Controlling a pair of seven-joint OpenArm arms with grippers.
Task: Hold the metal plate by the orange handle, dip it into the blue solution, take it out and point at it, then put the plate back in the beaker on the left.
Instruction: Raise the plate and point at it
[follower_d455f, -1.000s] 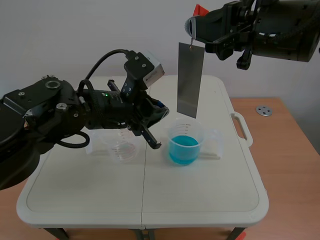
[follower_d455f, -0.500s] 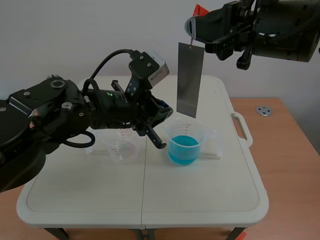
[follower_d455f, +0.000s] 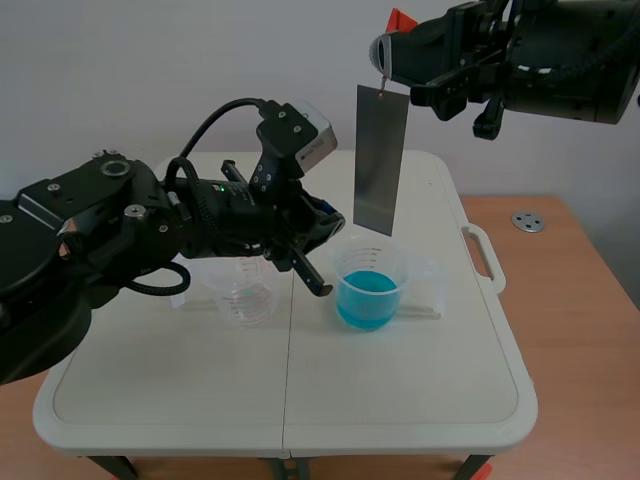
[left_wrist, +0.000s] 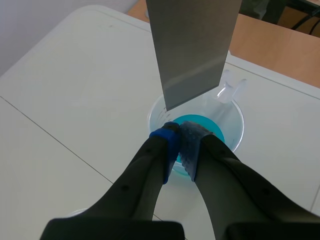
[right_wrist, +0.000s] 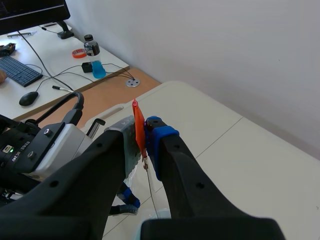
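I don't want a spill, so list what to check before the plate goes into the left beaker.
1. Right jaws shut on the orange handle: ok.
2. Metal plate hangs clear above the blue solution: ok.
3. Left beaker upright on the table: ok.
4. Way to the left beaker free: not ok; the left arm, jaws shut, reaches between plate and beaker.
5. Plate free of drips: cannot tell.
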